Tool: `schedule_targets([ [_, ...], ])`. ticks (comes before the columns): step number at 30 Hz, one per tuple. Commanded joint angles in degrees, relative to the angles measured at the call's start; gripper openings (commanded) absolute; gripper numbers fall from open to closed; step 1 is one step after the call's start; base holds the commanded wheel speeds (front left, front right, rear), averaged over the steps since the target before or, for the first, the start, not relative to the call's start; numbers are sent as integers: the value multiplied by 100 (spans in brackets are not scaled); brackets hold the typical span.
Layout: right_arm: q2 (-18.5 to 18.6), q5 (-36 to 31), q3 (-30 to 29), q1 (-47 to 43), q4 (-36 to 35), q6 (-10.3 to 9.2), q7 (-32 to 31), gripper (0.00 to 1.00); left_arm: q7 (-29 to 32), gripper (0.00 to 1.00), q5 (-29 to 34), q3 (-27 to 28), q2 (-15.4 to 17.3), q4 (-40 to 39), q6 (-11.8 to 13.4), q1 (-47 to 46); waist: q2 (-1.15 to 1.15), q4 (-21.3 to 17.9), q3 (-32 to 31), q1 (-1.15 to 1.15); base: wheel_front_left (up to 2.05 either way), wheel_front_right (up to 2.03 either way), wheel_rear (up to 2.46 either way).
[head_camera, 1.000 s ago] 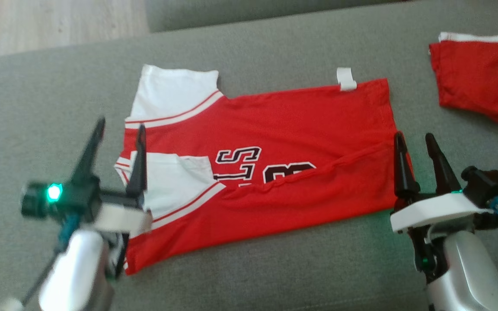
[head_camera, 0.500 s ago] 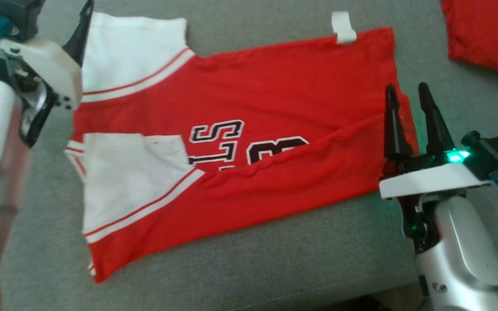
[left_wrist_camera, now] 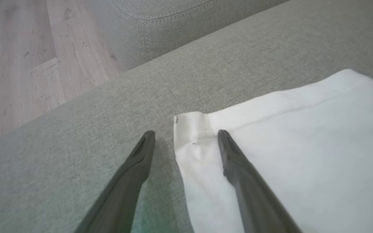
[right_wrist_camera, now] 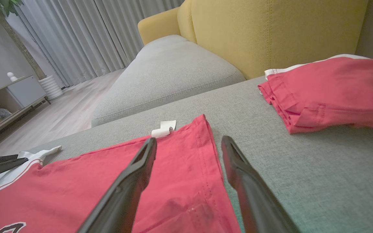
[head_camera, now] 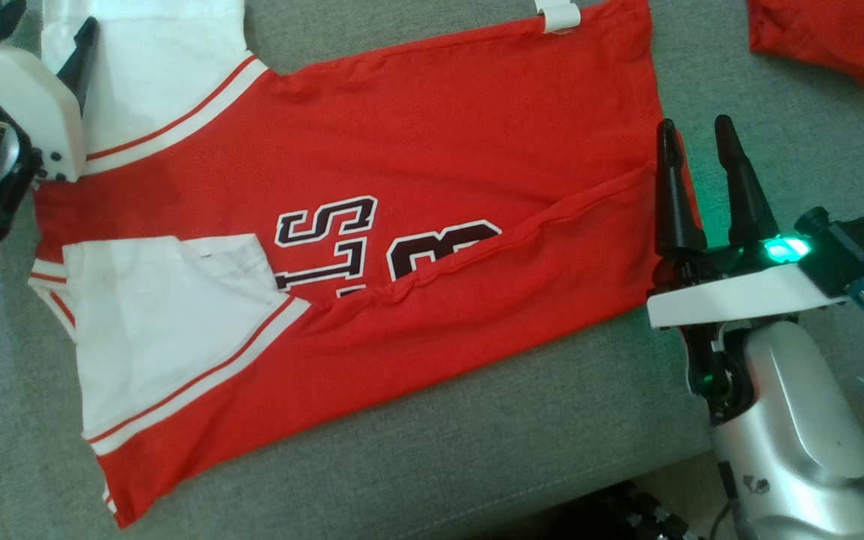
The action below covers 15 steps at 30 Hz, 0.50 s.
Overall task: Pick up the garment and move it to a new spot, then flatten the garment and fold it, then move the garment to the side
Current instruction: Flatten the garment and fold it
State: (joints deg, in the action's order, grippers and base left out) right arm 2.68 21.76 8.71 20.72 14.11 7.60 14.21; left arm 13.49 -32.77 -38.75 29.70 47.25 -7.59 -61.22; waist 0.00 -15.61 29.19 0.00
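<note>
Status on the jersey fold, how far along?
Done: jersey lies spread on the sofa, near long edge already folded over the lettering. In hand: left gripper open straddling the far white sleeve corner, right gripper open at the hem. Left: remaining folds, then the move aside.

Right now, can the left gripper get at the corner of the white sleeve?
Probably yes: the open left gripper straddles the corner of the white sleeve on the sofa; nothing lies between.
</note>
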Motion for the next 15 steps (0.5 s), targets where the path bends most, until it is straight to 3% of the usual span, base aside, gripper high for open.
schedule_targets([
  [1, 20, 47, 70, 47, -171, -11, 70, 100, 6, 100, -110, 48, 298, -82, 11, -304, 0, -3, 15, 0, 0, 0, 0],
  [8, 20, 11, 32, 73, -174, -11, 75, 100, 215, 100, -565, -353, 337, 30, 10, -408, 0, 5, 62, 0, 0, 0, 0],
  [9, 20, 6, 28, 79, -179, -11, 76, 100, 273, 33, -657, -435, 340, 11, 10, -412, 0, 9, 66, 0, 0, 0, 0],
  [10, 20, 1, 21, 84, -185, -11, 76, 100, 299, 0, -741, -506, 355, -16, 10, -427, 0, 17, 70, 0, 0, 0, 0],
  [15, 20, -59, -51, 80, -183, -11, 77, 100, -32, 0, -892, -728, 399, -8, 10, -534, 0, 101, 4, 0, 0, 0, 0],
])
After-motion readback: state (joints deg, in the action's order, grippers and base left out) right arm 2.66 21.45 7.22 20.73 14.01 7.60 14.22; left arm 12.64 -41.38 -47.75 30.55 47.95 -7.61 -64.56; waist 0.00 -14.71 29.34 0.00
